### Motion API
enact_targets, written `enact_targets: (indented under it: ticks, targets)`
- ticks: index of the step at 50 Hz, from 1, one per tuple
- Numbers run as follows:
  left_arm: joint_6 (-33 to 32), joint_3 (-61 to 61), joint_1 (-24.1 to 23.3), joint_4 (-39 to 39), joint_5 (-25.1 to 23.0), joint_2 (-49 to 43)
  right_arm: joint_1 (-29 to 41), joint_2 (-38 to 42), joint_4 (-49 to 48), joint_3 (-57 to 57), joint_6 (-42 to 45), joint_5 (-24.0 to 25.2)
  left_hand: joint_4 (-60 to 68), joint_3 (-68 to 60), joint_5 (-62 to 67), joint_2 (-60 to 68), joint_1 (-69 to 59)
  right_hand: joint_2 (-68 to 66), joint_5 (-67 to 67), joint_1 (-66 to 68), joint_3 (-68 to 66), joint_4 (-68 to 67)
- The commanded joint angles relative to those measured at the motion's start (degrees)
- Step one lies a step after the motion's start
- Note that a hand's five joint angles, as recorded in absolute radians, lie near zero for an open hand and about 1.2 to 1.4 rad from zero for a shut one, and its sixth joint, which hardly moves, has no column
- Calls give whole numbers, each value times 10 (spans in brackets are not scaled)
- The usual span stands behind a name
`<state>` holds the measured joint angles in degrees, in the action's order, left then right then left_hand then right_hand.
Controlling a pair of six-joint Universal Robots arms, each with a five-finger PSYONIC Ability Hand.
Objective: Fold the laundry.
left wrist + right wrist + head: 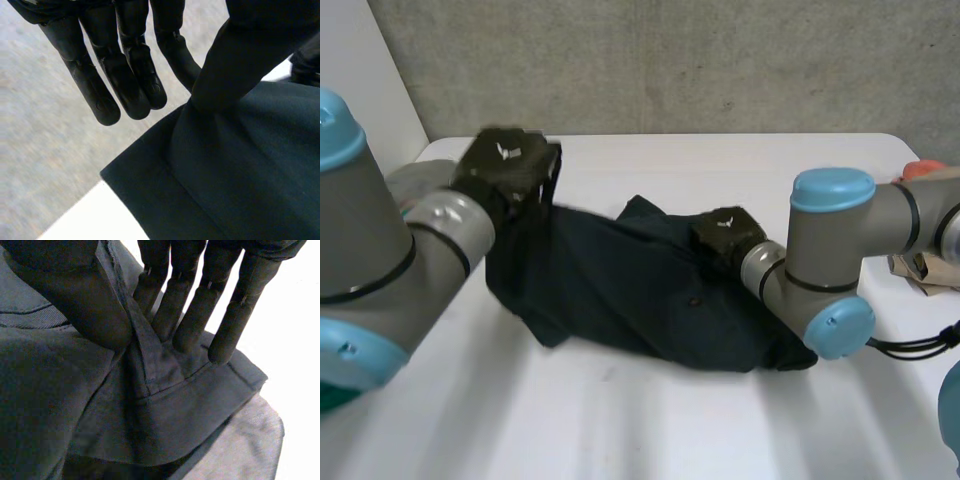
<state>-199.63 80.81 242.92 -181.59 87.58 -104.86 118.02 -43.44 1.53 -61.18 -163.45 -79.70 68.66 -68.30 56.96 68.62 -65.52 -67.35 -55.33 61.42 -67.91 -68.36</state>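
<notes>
A dark garment (620,290) is stretched between the hands, its left part lifted off the desk (740,170); the left hand (510,160) pinches its left end, the right hand (728,238) a hem fold; folding looks barely begun.

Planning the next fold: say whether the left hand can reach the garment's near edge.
Probably: the table there is bare, but the left hand pinches the garment at its far edge and must release.
</notes>
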Motion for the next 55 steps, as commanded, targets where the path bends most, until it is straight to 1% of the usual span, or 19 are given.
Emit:
enact_targets:
  ticks: [1,3,6,7,11,15,18,23,29,37,40,43,44,47,48,51,52,53,55]
  targets:
    - [21,-48,0,-4,-13,-14,-23,-40,16,30,-6,-4,113,-117,130,114,-145,-127,-147,186,-121,-116]
    - [20,-58,-1,-7,-15,-16,-27,-60,2,38,-7,-4,113,-117,130,114,-145,-127,-147,186,-121,-116]
    - [4,-107,3,-50,-18,-23,-37,-97,-86,66,-13,-5,113,-117,130,114,-145,-127,-147,186,-121,-116]
    - [-5,-137,5,-85,-13,-25,-39,-109,-114,71,-18,-9,113,-117,130,114,-145,-127,-147,186,-121,-116]
    - [-5,-201,15,-162,3,-18,-43,-164,-285,90,-60,-50,113,-117,130,114,-145,-127,-147,186,-121,-116]
    - [12,-227,15,-206,8,-4,-42,-188,-354,99,-81,-49,113,-117,130,114,-145,-127,-147,186,-121,-116]
    - [34,-221,12,-203,8,7,-44,-191,-336,110,-86,-34,113,-117,130,114,-145,-127,-147,186,-121,-116]
    - [64,-141,11,-174,11,30,-45,-191,-277,91,-92,-35,113,-117,130,114,-145,-127,-147,186,-121,-116]
    - [55,-1,8,-174,6,68,-51,-202,-245,9,-72,-25,113,-117,130,114,-145,-127,-147,186,-121,-116]
    - [14,194,-18,-157,-38,76,-55,-203,-121,-142,29,18,113,-117,130,114,-145,-127,-147,186,-121,-116]
    - [-4,235,-28,-131,-43,70,-57,-204,-68,-188,81,24,113,-117,130,114,-145,-127,-147,186,-121,-116]
    - [-18,248,-32,-68,-36,75,-58,-216,11,-220,131,23,113,-117,130,114,-145,-127,-147,186,-121,-116]
    - [-25,249,-38,-15,-33,86,-60,-230,52,-229,152,23,113,-117,130,114,-145,-127,-147,186,-121,-116]
    - [-37,248,-47,71,-30,114,-63,-259,144,-244,190,22,113,-117,130,114,-145,-127,-147,186,-121,-116]
    - [-51,247,-53,150,-32,131,-64,-280,208,-261,218,21,113,-117,130,114,-145,-127,-147,186,-121,-116]
    - [-71,244,-55,269,-36,147,-71,-310,310,-309,286,21,113,-117,130,114,-145,-127,-147,186,-121,-116]
    - [-80,244,-58,344,-43,148,-78,-324,348,-342,345,25,113,-117,130,114,-145,-127,-147,186,-121,-116]
    - [-83,244,-59,372,-50,147,-79,-328,350,-355,371,30,113,-117,130,114,-145,-127,-147,186,-121,-116]
    - [-87,239,-63,381,-71,139,-77,-329,332,-372,413,39,113,-117,130,114,-145,-127,-147,186,-121,-116]
